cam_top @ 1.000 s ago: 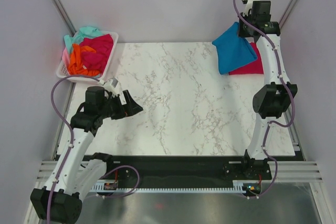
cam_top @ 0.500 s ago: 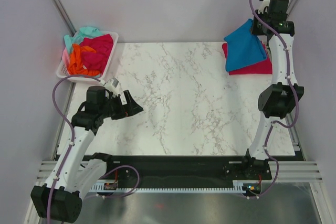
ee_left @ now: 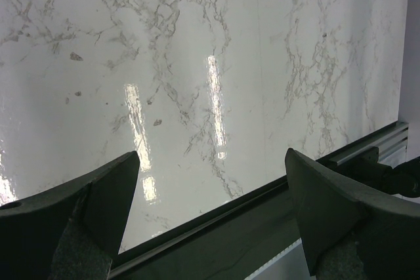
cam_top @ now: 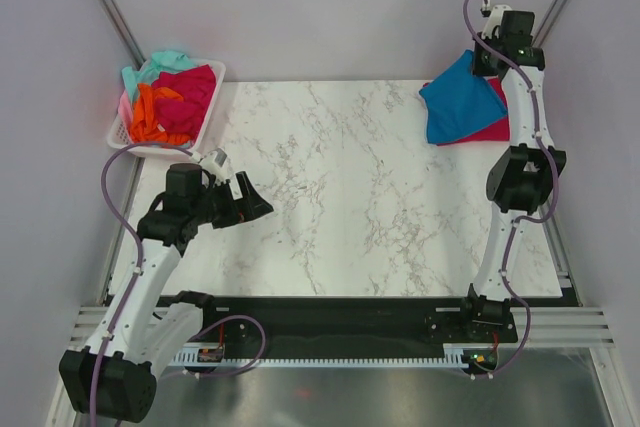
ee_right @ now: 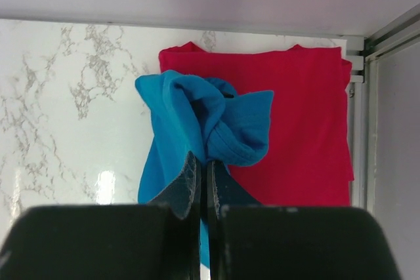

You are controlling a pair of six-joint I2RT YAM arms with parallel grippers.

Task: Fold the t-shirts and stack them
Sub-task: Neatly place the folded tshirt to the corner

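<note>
Two t-shirts are at 2 o'clock on the marble counter [cam_top: 350, 187]. One crimson t-shirt [ee_right: 308, 116] lies flat there. One teal-blue t-shirt [ee_right: 190, 113] hangs bunched over its 9 o'clock side, pinched at a fold by the right fingers [ee_right: 195, 168], which are pressed together on the cloth. The left fingers [cam_top: 255, 203] are spread wide apart, holding nothing, over bare counter at 8 o'clock. One white basket [cam_top: 208, 107] sits at 10 o'clock with a heap of t-shirts [cam_top: 165, 97] showing four colours: mint, pink, orange and magenta. How many shirts are in the heap cannot be told.
</note>
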